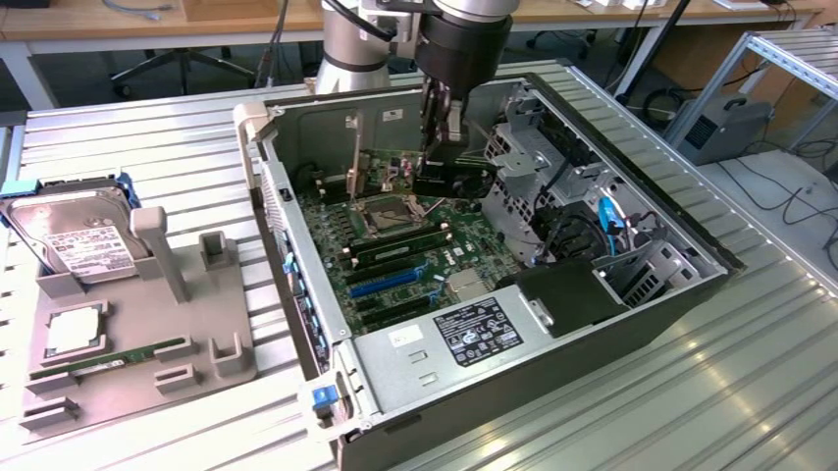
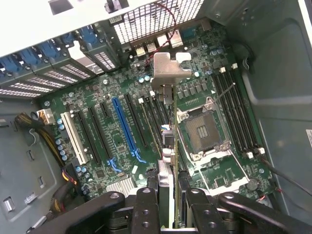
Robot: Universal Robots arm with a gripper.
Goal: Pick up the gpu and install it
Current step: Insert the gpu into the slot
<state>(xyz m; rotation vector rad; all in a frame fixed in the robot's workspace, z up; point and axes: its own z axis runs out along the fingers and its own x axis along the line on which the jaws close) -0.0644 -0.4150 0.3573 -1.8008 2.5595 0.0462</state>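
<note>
In the wrist view my gripper [image 2: 170,197] is shut on the gpu [image 2: 169,68], a thin dark card seen edge-on with its silvery end bracket at the far end. The card hangs over the green motherboard [image 2: 122,92], above the black slots between the blue slot [image 2: 124,126] and the CPU socket [image 2: 200,131]. I cannot tell whether its edge touches a slot. In the exterior view the gripper [image 1: 442,147] reaches down into the open computer case [image 1: 629,324] with the dark gpu [image 1: 452,177] below it.
A drive cage [image 1: 524,157] and cables stand close on the exterior view's right of the gripper. Black RAM slots [image 2: 239,112] lie beyond the socket. Outside the case a grey holder [image 1: 196,294] carries a hard drive [image 1: 78,240] and a green RAM stick [image 1: 112,358].
</note>
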